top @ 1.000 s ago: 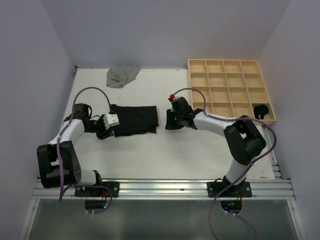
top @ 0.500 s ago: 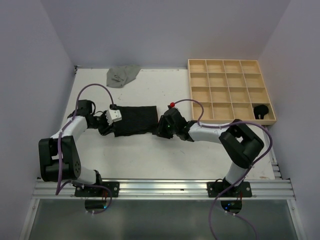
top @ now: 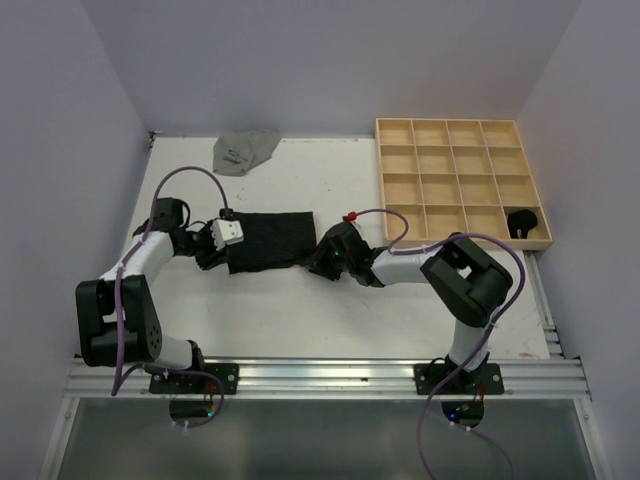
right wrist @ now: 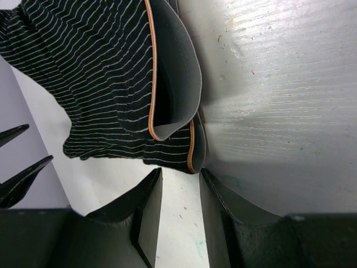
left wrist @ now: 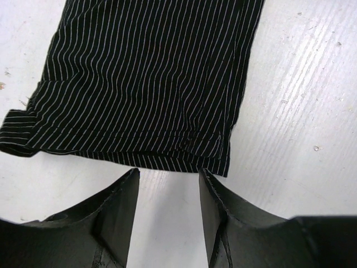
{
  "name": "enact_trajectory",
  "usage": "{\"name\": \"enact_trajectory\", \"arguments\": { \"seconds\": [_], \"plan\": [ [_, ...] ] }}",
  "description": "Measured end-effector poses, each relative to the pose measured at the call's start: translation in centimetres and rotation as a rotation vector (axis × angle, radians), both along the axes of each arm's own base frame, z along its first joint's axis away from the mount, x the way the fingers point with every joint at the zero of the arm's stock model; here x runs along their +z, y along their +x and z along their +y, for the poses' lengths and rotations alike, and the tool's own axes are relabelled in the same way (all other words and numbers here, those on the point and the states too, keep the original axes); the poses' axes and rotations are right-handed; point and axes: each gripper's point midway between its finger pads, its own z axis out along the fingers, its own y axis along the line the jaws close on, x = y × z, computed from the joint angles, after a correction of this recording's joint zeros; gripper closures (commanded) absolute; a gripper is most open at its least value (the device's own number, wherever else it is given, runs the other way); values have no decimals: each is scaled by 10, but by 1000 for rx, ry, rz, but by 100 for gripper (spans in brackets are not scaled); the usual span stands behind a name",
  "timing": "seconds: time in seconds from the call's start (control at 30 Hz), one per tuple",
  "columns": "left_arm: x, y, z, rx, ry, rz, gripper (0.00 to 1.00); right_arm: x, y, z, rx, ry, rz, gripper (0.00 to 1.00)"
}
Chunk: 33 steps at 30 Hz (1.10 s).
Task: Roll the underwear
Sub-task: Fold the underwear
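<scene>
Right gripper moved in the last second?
Yes. The right gripper shifted left, away from the wooden grid tray, up to the striped black underwear's right edge.

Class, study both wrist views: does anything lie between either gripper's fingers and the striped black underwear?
Nothing visible does. Only bare table separates the left gripper from the underwear, and the right gripper from its waistband end.
</scene>
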Motion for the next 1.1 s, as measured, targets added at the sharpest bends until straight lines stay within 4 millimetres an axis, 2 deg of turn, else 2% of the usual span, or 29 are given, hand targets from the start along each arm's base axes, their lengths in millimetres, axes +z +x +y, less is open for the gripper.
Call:
{"name": "enact_trajectory", "arguments": {
  "seconds": [0.3, 0.6, 0.7, 0.8, 0.83, 0.93, 1.1],
  "plan": [
    [19, 19, 4, -18, 27, -70, 49, 1, 2, 3, -68, 84, 22, 60],
    [12, 14, 3, -43, 33, -46, 49, 1, 3, 1, -147, 160, 46, 58],
    [8, 11, 2, -75, 49, -39, 48, 1, 3, 0, -163, 171, 51, 64],
    [5, 10, -2, -124, 81, -52, 47, -4, 3, -2, -179, 167, 60, 78],
    [5, 10, -4, -141, 90, -58, 47, -5, 4, -2, -184, 167, 62, 87],
    [4, 9, -11, -191, 109, -75, 46, -9, 5, -5, -196, 155, 68, 100],
    [-2, 3, -18, -269, 144, -85, 44, -9, 7, -7, -202, 151, 66, 100]
  ]
}}
